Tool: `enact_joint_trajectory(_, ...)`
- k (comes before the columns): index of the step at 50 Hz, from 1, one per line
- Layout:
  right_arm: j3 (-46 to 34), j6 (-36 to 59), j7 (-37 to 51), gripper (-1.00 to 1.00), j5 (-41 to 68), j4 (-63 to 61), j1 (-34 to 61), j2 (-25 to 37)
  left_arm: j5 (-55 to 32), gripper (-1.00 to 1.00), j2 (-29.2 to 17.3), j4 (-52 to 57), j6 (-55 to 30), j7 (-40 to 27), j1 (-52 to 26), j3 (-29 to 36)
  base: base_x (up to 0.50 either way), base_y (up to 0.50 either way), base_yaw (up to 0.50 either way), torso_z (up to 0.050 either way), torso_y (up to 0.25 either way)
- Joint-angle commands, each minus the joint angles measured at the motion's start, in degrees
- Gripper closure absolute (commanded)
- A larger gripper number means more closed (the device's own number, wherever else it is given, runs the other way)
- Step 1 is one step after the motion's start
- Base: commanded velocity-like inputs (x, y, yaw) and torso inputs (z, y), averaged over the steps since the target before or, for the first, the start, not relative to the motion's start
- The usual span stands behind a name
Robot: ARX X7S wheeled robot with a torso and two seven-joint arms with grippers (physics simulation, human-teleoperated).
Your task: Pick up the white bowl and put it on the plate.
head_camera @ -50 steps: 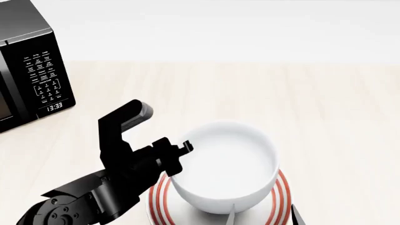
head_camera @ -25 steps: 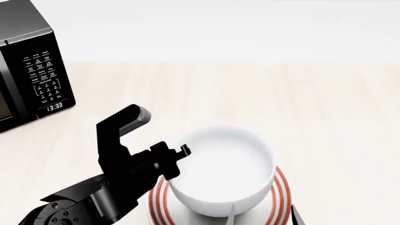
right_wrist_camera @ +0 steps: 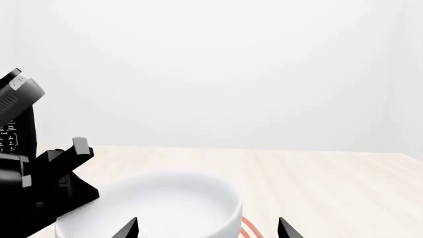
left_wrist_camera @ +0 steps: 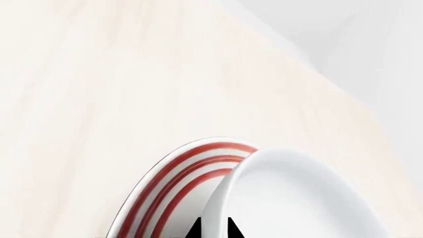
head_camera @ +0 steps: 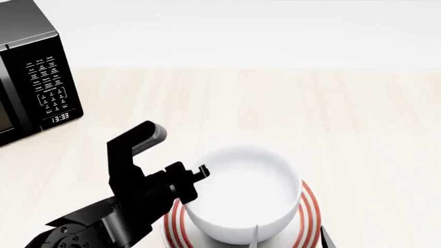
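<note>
At far left, well behind the left pincer (head_camera: 196, 178), a black microwave (head_camera: 31, 72) stands on the pale worktop (head_camera: 344, 113), clear of the work. The left pincer is closed narrowly on the near-left rim of the white bowl (head_camera: 241, 194); the left wrist view shows its two dark tips straddling the bowl wall. To the right of and directly ahead of this pincer, the bowl sits over the plate (head_camera: 310, 212), whose red rings show on both sides of it. Whether the bowl's base already touches the plate cannot be told. At lower right, the right pincer (right_wrist_camera: 206, 229) shows only two widely separated tips flanking the bowl's near side, gripping nothing.

The step in hand appears to be the final lowering. To do it well, descend straight and slowly, keep the bowl level and centred within the rings, and release only once the base rests flat. Then open the pincer sideways from the rim, so the bowl is not dragged or tipped.
</note>
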Motion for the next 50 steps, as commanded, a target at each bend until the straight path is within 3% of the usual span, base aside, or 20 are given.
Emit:
enact_joint_trajectory(1, 1.2, -0.4, -1.6, -1.0, -1.1, 0.3, -0.1, -1.0, 0.2, 1.0, 1.5, -1.0, 0.4, 2.3, -0.6, -1.1, 0.0, 0.0, 0.0, 0.0, 0.0)
enact_joint_trajectory(24, 0.9, -0.7, -1.5, -1.0, -0.9, 0.6, 0.1, -0.9, -0.2, 1.0, 2.4, -5.8, 0.6, 2.8, -2.2, 2.2, 0.0, 0.0, 0.0, 0.0, 0.0)
enact_joint_trajectory(25, 0.9, -0.7, -1.5, -1.0, -0.9, 0.7, 0.1, -0.9, -0.4, -1.0, 2.3, -5.7, 0.7, 2.8, -2.2, 2.2, 0.0, 0.0, 0.0, 0.0, 0.0)
enact_joint_trajectory(50, 0.6, -0.7, -1.2, -1.0, -0.7, 0.4, 0.4, -0.8, 16.3, -1.0, -13.5, 34.5, 11.7, -16.2, 5.3, 7.5, 0.0, 0.0, 0.0, 0.0, 0.0)
